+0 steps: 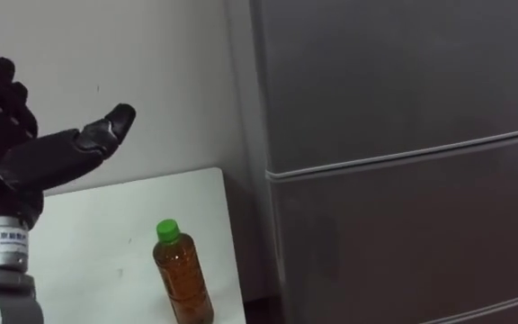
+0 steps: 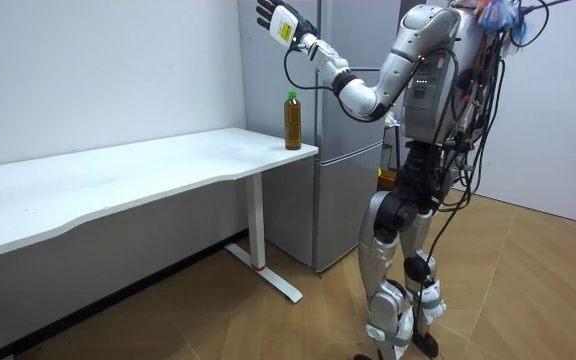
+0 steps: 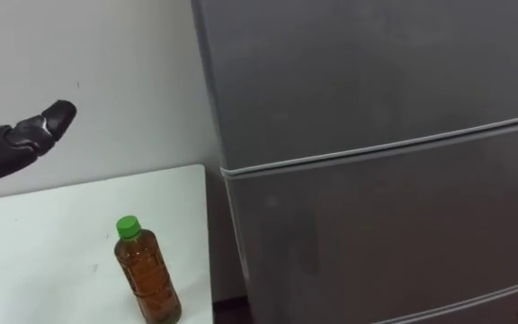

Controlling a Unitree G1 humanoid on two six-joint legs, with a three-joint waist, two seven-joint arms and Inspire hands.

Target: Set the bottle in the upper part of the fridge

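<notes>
While the left hand point(image 1: 34, 160) hovers open and empty, the upright bottle point(image 1: 181, 279) stands below and to its right, at the desk point(image 1: 97, 225) corner by the fridge point(image 1: 403, 135).

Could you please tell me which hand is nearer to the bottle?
Left. The left hand is raised open above the table, up and to the left of the bottle, not touching it. The right hand's position I cannot tell; it is not beside the bottle.

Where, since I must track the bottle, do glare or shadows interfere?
Left eye view: no glare on the bottle; the fridge is dim, with shadow between it and the table. Room view: even light, soft shadow beneath the table.
</notes>
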